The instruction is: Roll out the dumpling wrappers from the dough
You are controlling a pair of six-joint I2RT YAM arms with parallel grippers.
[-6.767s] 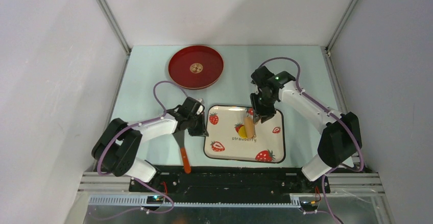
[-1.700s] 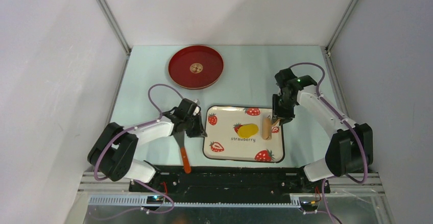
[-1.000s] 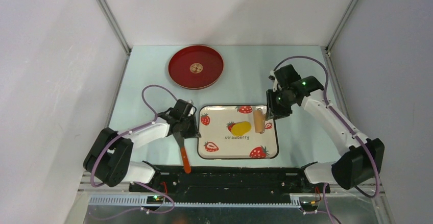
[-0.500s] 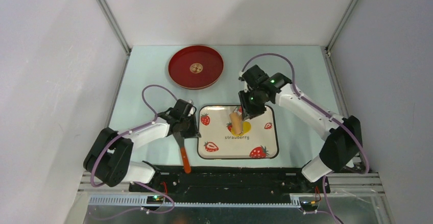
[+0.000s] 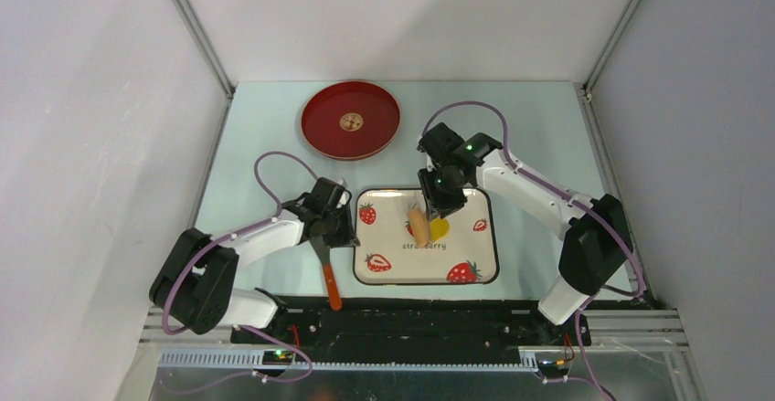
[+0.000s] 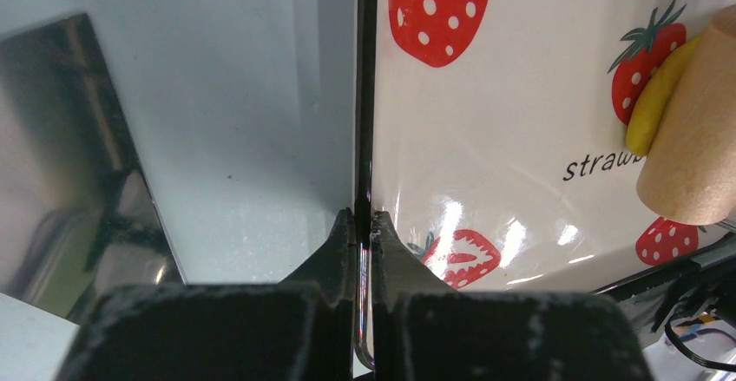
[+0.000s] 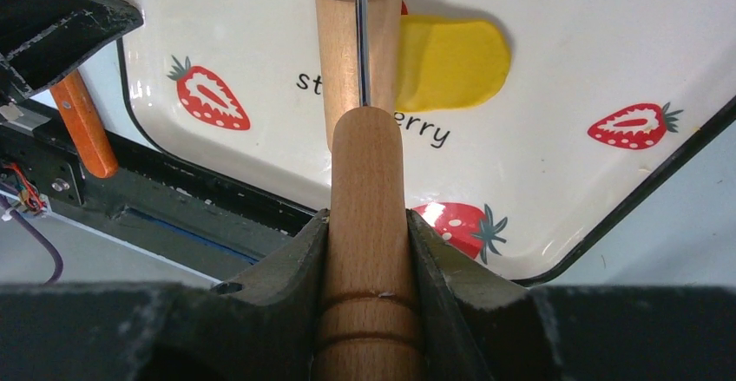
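Right end effector [image 7: 368, 225], clamped on pin handle [image 7: 368, 168], holds roller [image 7: 337, 60] over dough's [image 7: 453, 64] left end; dough runs crosswise, rightward.

Right gripper [image 5: 437, 204] has carried the rolling pin [image 5: 419, 226] leftward from the right side of the tray [image 5: 420, 264]. The roller now overlaps the left part of the dough [image 5: 441, 228], formerly a lump, now a flat oval. The tray has shifted left.

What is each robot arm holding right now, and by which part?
The right fingers clamp the wooden roller by its handle. The left fingers pinch the strawberry tray by its left rim.
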